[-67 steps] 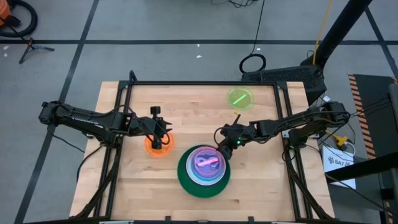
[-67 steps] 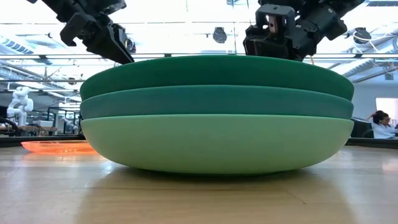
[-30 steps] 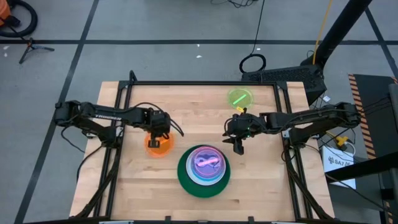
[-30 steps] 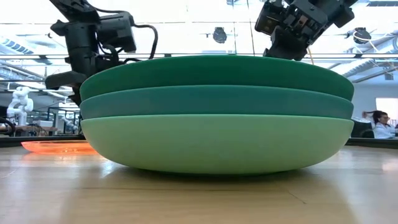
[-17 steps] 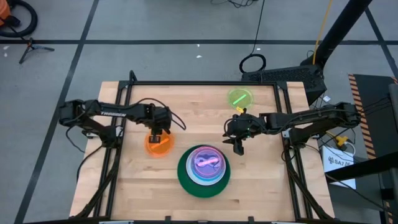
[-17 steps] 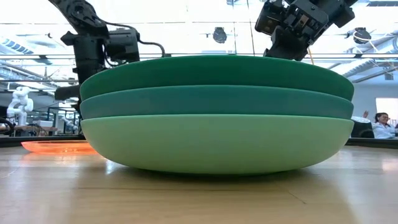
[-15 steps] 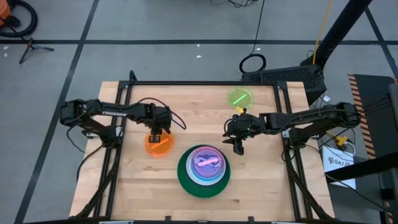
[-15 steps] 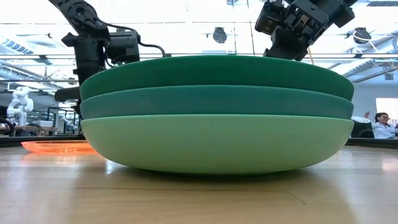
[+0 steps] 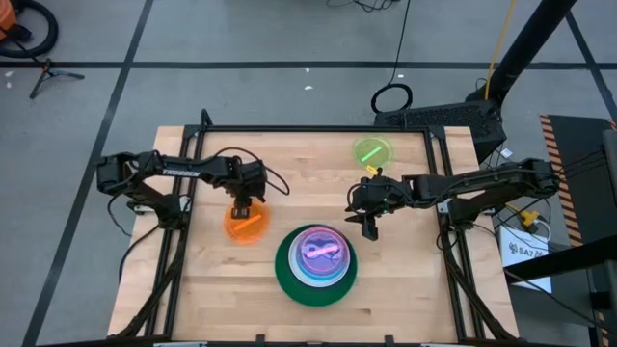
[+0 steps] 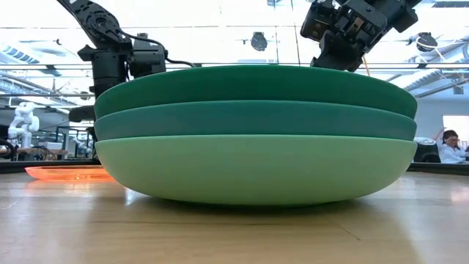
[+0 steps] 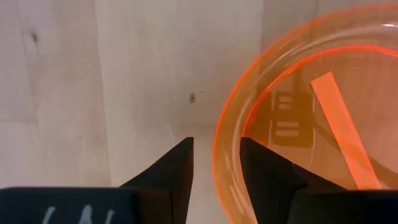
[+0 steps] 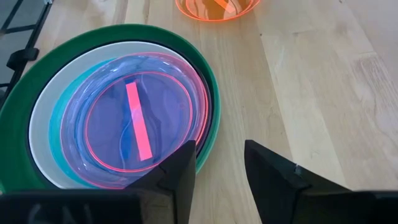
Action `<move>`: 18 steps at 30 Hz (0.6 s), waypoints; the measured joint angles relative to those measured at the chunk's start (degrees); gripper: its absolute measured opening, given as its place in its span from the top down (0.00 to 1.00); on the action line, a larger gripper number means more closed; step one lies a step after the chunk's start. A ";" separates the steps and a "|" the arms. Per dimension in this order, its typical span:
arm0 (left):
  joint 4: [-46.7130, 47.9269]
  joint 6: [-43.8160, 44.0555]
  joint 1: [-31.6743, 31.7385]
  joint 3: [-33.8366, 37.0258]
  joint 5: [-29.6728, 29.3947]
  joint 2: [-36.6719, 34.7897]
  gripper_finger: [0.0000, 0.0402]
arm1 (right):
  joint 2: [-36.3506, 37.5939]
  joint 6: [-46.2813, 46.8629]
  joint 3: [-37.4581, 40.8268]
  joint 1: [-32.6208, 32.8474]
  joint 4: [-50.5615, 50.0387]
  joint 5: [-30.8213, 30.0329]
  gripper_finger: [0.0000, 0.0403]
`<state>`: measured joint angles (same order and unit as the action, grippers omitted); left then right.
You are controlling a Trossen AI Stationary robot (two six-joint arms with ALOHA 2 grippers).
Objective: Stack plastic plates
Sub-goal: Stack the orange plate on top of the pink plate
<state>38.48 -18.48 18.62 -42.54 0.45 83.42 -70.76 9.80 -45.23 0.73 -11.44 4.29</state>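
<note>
Stack (image 9: pixel 316 264): near centre of table (image 9: pixel 405 289), pink plate (image 12: pixel 140 121) on top
Orange plate (image 9: pixel 245 223): left of stack
Lime plate (image 9: pixel 372 152): far right
Left gripper (image 11: pixel 214 168): parted, straddling orange rim
Right gripper (image 12: pixel 219 163): parted, empty, just right of stack

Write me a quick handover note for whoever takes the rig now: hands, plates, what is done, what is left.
Left hand: open, fingers straddling the orange plate's rim, plate flat on the table.
Right hand: open, empty, hovering beside the stack.
Stack: near the front middle of the table, large green plates underneath, pink plate on top.
Lime plate: alone at the table's far side.
Done: most plates stacked.
Left: orange and lime plates onto the stack.
</note>
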 joint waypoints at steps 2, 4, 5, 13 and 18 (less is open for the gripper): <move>-0.25 0.10 0.32 0.00 0.05 0.00 0.66 | 0.00 0.27 0.00 0.00 0.00 0.00 0.67; -1.00 0.13 0.58 0.00 0.04 0.00 0.66 | 0.00 0.69 0.00 0.00 0.00 0.00 0.67; -1.33 0.15 0.65 0.00 0.06 0.00 0.66 | 0.00 0.89 0.00 0.00 0.00 0.00 0.67; -1.97 0.40 0.86 0.00 4.06 0.00 0.66 | 0.00 1.07 0.00 0.00 0.00 0.00 0.67; -2.52 0.74 0.86 0.00 4.06 0.00 0.66 | 0.00 1.07 0.00 0.00 0.00 0.00 0.67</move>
<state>35.96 -17.74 19.49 -42.54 4.51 83.42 -70.76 10.87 -45.23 0.73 -11.44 4.29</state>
